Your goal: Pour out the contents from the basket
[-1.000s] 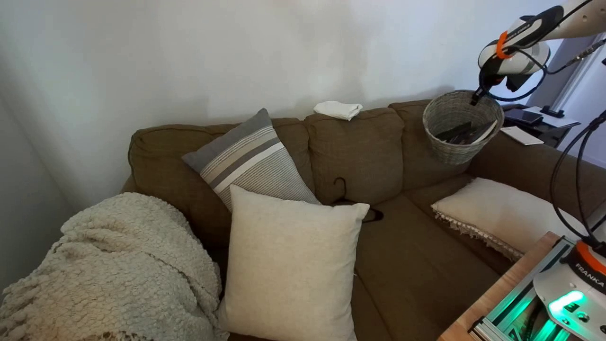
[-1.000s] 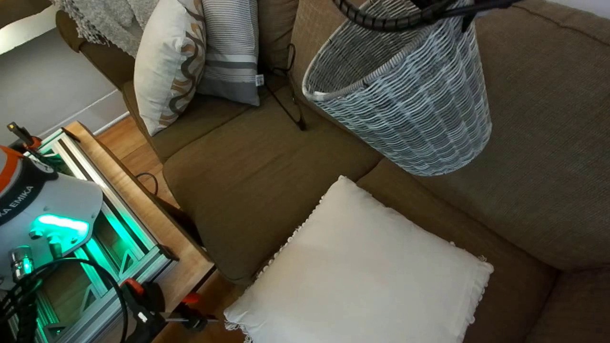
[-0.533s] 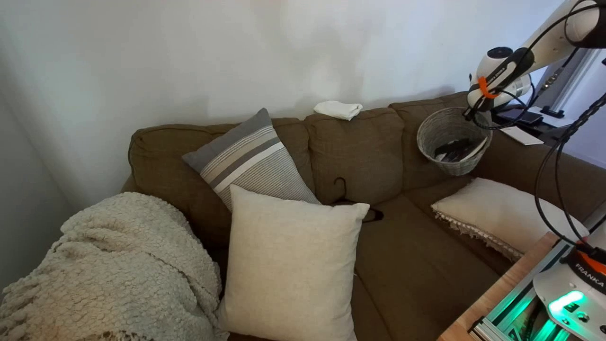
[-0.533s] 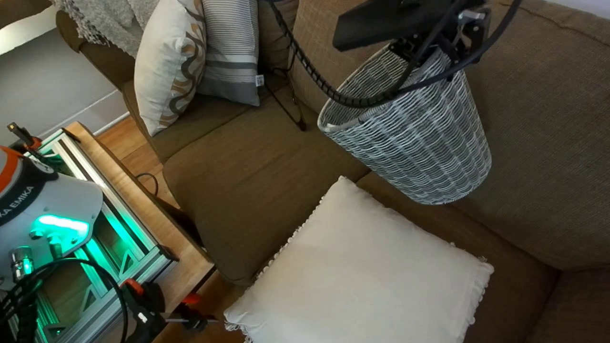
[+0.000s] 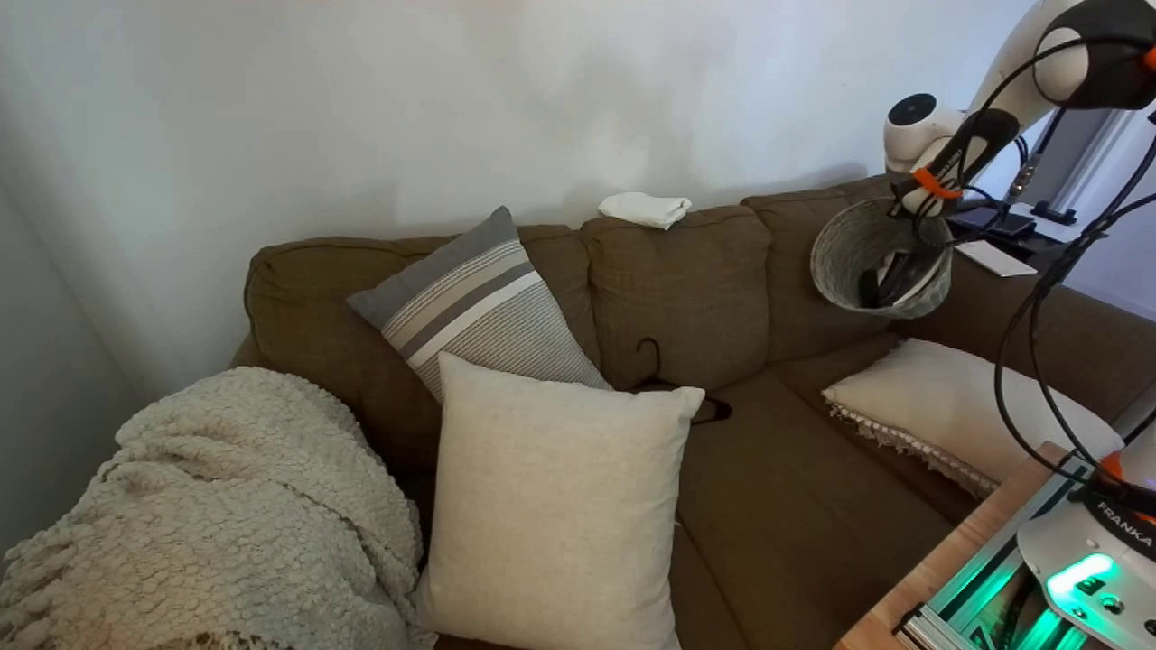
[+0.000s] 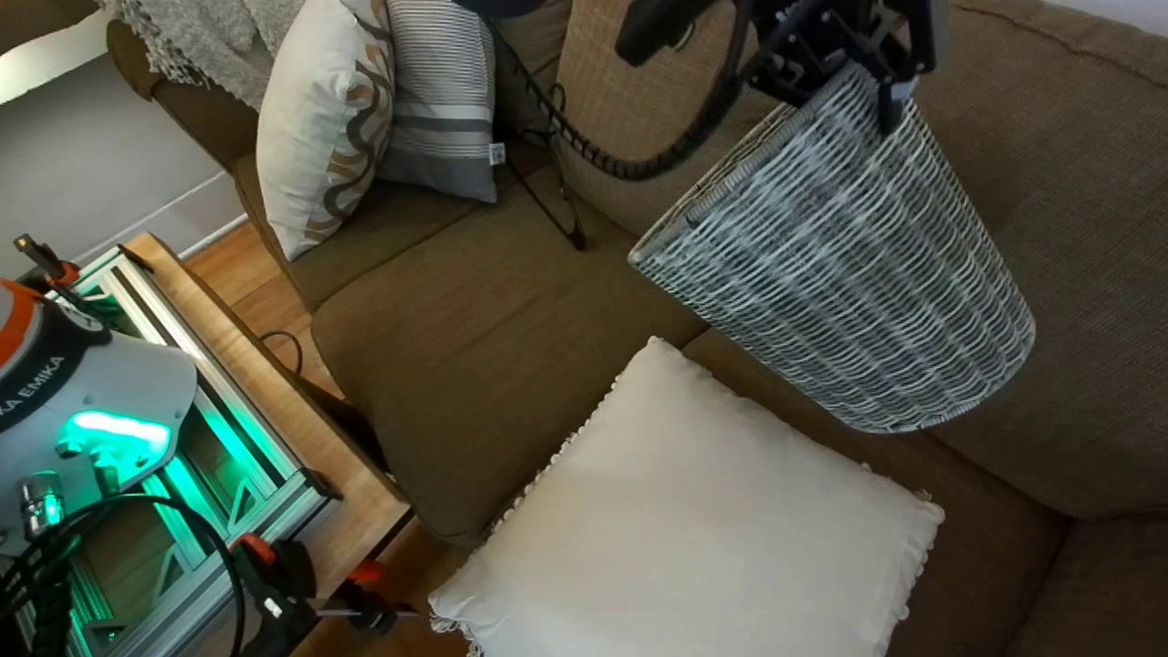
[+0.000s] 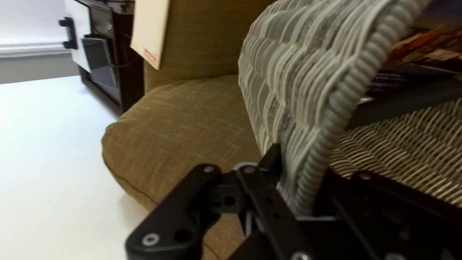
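The grey woven basket (image 5: pixel 844 253) hangs tilted above the right end of the sofa in an exterior view. It also shows in an exterior view from its outer side (image 6: pixel 849 265), its mouth turned away from that camera. My gripper (image 6: pixel 871 96) is shut on the basket's rim, one finger outside the wall. In the wrist view, the gripper (image 7: pixel 301 173) has the rim of the basket (image 7: pixel 285 68) between its fingers; the inner finger is mostly hidden. The contents (image 5: pixel 894 280), dark and whitish items, lie inside the basket. A dark flat item among the contents (image 7: pixel 404 88) shows in the wrist view.
A fringed white pillow (image 6: pixel 703 520) lies on the sofa seat below the basket. A cream pillow (image 5: pixel 560 506), striped pillow (image 5: pixel 506 307) and hanger (image 5: pixel 652 361) are farther along. A white cloth (image 5: pixel 644 209) lies on the backrest. Cables loop beside the arm.
The basket has come down toward the sofa and tilted further, its base swinging outward. Its mouth has turned from view in an exterior view. The contents have shifted inside it.
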`<state>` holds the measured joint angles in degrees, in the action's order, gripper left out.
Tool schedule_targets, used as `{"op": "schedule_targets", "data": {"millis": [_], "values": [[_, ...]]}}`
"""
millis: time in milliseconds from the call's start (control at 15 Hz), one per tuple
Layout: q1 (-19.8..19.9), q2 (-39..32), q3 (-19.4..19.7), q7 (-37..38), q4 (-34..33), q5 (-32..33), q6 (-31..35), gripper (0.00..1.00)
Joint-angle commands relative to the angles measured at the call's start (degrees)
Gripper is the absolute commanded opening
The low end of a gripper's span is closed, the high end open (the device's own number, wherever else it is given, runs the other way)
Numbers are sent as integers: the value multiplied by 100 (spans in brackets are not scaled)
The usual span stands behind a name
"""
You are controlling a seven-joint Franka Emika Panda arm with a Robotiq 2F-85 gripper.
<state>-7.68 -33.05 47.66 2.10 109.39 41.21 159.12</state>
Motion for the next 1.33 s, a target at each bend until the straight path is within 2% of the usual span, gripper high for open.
{"op": "schedule_targets", "data": {"millis": [0, 200, 467, 533, 600, 667, 867, 1000, 1267], "values": [[-1104, 212, 609, 1234, -221, 1359, -1186, 3], [-1501, 454, 223, 2008, -339, 2397, -2598, 3], [-1370, 662, -807, 2465, -491, 3387, -4430, 3], [-1928, 395, -251, 2404, -471, 3195, -4483, 3], [-1193, 709, -1283, 2526, -523, 3741, -5150, 3], [-1135, 687, -1442, 2507, -544, 3895, -5460, 3], [-553, 641, -2384, 2434, -600, 4483, -6472, 3], [-269, 547, -2876, 2373, -613, 4784, -7045, 3], [33, 274, -3558, 2300, -600, 5110, -8023, 3]]}}
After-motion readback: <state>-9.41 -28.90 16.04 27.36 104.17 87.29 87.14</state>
